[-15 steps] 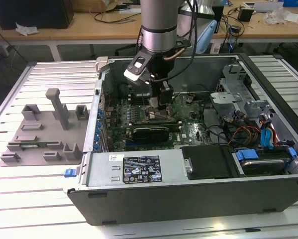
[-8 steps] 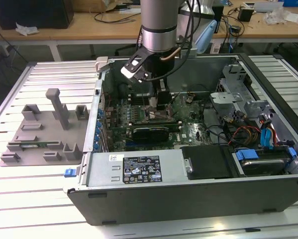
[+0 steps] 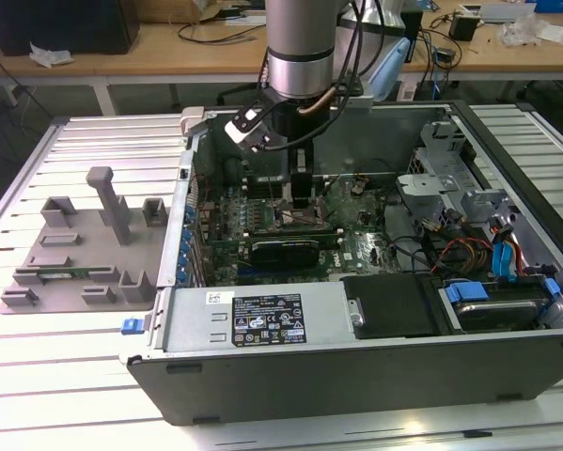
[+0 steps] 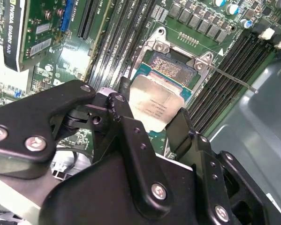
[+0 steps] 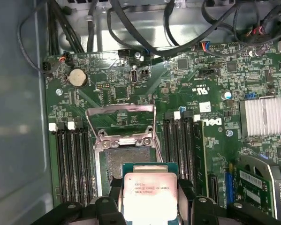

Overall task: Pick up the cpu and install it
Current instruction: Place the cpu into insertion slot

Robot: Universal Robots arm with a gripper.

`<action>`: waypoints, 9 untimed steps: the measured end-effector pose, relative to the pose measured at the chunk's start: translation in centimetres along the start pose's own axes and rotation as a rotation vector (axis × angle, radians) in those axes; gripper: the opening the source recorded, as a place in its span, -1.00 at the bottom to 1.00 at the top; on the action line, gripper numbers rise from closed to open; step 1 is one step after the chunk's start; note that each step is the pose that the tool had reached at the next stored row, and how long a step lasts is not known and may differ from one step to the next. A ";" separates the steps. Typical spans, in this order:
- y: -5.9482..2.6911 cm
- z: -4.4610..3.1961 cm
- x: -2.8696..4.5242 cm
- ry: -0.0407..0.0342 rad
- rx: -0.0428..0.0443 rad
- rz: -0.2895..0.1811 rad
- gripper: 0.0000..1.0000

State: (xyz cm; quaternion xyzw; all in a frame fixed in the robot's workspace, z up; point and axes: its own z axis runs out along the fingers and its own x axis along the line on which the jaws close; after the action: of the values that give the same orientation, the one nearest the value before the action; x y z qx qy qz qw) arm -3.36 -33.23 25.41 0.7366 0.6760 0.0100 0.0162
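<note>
I see the tabletop (image 3: pixel 55 385) carrying the open case (image 3: pixel 356 366), with the arm reaching down inside over the motherboard (image 5: pixel 201 89). My claw (image 3: pixel 300 193) grips the cpu (image 5: pixel 149 194) by two opposite edges, holding it over one side of the open socket (image 5: pixel 124 161).

Arm (image 3: pixel 300 38) vert., wrist (image 3: pixel 298 73) straight down, claw (image 3: pixel 302 197) low, both fingers (image 4: pixel 131 133) tight on cpu (image 5: pixel 149 194) edges.

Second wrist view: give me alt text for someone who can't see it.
Black fingers grip the small silvery-grey square cpu close by the open, metal-framed socket of the green motherboard. Long black memory slots flank the socket.
</note>
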 end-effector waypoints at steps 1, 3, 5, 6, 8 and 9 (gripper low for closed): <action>-0.02 0.06 0.15 0.0001 -0.0002 -0.003 0.09; -0.10 0.32 0.75 0.0005 -0.0005 -0.022 0.09; -0.13 0.57 1.00 0.0015 -0.0009 -0.045 0.09; -0.14 0.68 1.07 0.0021 -0.0010 -0.057 0.09; -0.18 0.98 1.14 0.0026 -0.0010 -0.077 0.09; -0.29 1.25 1.14 0.0029 -0.0011 -0.087 0.09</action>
State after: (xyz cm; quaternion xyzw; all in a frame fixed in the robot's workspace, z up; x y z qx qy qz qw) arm -3.51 -32.08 24.14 0.7065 0.7074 0.0107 0.0161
